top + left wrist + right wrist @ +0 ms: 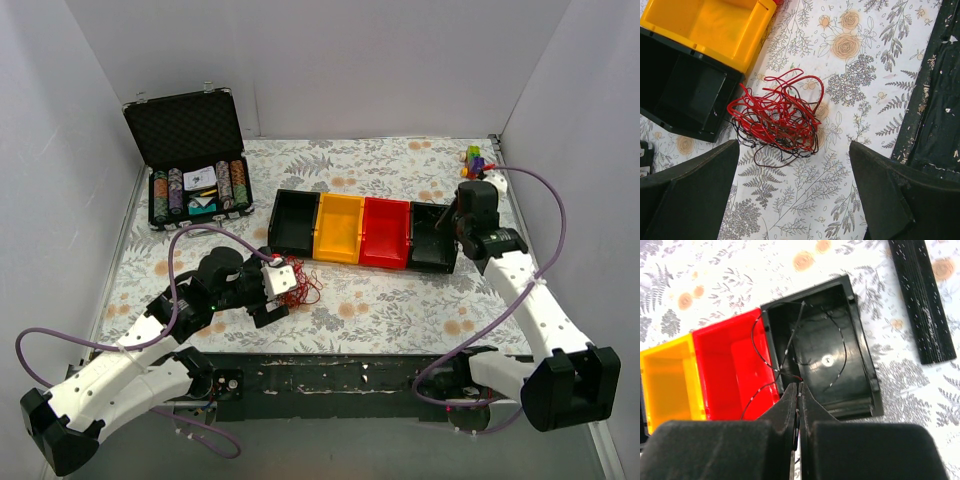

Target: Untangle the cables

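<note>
The cables (777, 117) lie as a tangled bunch of thin red and dark wires on the floral table, beside the black bin (685, 95) and yellow bin (715, 25). In the top view the bunch (298, 285) sits just right of my left gripper (272, 300). That gripper (794, 165) hangs open just short of the bunch, with only bare cloth between its fingers. My right gripper (797, 387) is shut on one thin dark cable (790, 340), which loops across the far-right black bin (867, 370) and over the red bin (730, 365).
A row of black, yellow, red and black bins (340, 228) stands mid-table. An open case of poker chips (190, 150) is at the back left, a small colourful toy (472, 157) at the back right. A dark strip (935, 100) runs along the table's near edge.
</note>
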{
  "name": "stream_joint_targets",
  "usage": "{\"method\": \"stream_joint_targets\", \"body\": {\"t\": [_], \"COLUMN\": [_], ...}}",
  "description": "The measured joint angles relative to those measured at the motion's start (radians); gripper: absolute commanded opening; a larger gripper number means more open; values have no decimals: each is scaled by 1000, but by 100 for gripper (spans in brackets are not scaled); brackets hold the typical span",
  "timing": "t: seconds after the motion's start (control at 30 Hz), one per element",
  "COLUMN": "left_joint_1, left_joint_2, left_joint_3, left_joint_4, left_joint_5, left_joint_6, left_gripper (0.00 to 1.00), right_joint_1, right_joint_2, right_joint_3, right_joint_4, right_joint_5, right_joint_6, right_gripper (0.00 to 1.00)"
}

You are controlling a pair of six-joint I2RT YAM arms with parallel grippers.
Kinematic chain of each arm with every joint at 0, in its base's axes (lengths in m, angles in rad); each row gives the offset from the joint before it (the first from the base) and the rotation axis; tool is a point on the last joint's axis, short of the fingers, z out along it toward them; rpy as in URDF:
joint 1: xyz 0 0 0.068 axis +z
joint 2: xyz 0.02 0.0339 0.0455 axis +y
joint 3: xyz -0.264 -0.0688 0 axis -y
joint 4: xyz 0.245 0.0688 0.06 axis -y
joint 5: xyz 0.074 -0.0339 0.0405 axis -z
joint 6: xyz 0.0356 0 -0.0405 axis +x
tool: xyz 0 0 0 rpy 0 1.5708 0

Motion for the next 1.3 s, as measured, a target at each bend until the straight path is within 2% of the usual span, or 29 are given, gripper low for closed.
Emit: {"method": "stream_joint_targets", "body": {"t": [0.2, 0.6, 1.0, 1.3], "left_joint_1": [2, 7, 10, 12], "left_joint_2": [-1, -8, -8, -7], "left_joint_3": [0, 0, 0, 0], "left_joint_4": [0, -1, -1, -1], "left_joint_5": [0, 0, 0, 1], "left_joint_6": [0, 0, 0, 0], "left_gripper": [93, 93, 93, 93], "right_joint_1": [0, -3, -22, -22], "right_joint_2": [104, 137, 386, 456], "right_joint_3": [95, -50, -18, 24], "right_joint_4": [30, 51, 73, 124], "right_joint_5": [-14, 29, 55, 69], "right_joint_6": [-18, 10, -1, -29], "right_gripper": [1, 1, 1, 1]}}
